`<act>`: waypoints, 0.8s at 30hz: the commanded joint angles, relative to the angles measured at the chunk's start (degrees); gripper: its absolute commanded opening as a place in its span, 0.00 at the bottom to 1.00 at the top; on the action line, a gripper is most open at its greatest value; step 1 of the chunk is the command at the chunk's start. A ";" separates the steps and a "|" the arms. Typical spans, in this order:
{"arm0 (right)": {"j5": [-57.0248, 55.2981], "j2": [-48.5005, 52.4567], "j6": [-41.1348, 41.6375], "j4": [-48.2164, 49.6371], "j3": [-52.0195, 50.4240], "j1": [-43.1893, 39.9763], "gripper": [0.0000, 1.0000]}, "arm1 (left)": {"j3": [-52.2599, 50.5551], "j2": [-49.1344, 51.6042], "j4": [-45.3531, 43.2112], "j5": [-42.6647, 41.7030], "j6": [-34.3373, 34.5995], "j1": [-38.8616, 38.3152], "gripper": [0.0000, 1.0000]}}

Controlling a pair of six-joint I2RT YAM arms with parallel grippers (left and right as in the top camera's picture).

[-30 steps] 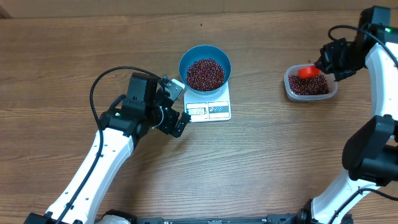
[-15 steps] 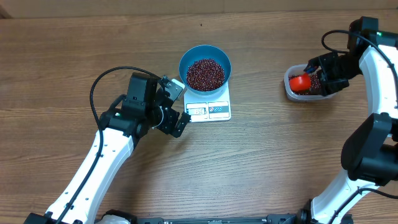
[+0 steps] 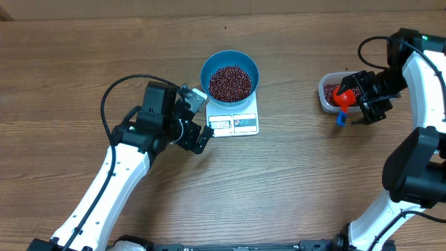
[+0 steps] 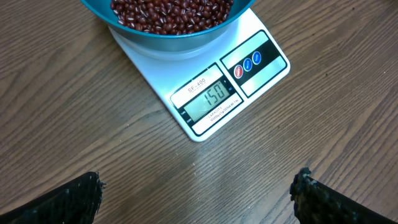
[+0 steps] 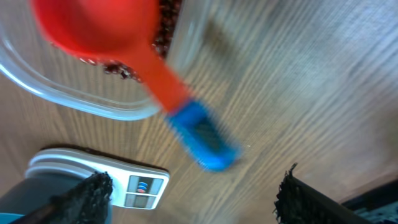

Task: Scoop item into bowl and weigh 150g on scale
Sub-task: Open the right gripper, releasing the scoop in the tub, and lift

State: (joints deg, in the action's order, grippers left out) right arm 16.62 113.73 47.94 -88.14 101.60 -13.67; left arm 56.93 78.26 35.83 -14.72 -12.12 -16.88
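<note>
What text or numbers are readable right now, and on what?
"150": on the scale display.
"SF-400": on the label above the display.
Print under the display and marks on the buttons: too small to read.
No other text is visible in any view.

Open table (image 3: 293, 160) between scale (image 3: 235, 123) and tub (image 3: 323, 98), scoop (image 3: 342, 97) handle out over the tub's rim

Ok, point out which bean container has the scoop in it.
The clear tub at the right: the red scoop lies in it. The blue bowl holds only beans.
</note>
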 commanded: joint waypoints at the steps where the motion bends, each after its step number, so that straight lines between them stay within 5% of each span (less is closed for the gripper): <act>1: -1.20 -1.33 -0.50 -0.50 0.02 0.48 0.90 | -0.11 0.39 -0.07 -0.09 0.57 -0.02 1.00; 12: -4.61 -3.76 -0.94 5.20 3.43 0.85 0.98 | -0.11 0.39 -0.04 -0.09 0.57 -0.02 1.00; 24: -1.29 -16.92 -12.90 6.64 18.29 3.87 1.00 | -0.11 0.39 -0.04 -0.09 0.57 -0.02 0.99</act>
State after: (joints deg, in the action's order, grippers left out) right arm 14.37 102.87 38.11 -81.41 115.35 -10.44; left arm 56.93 78.26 35.83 -14.72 -12.12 -16.88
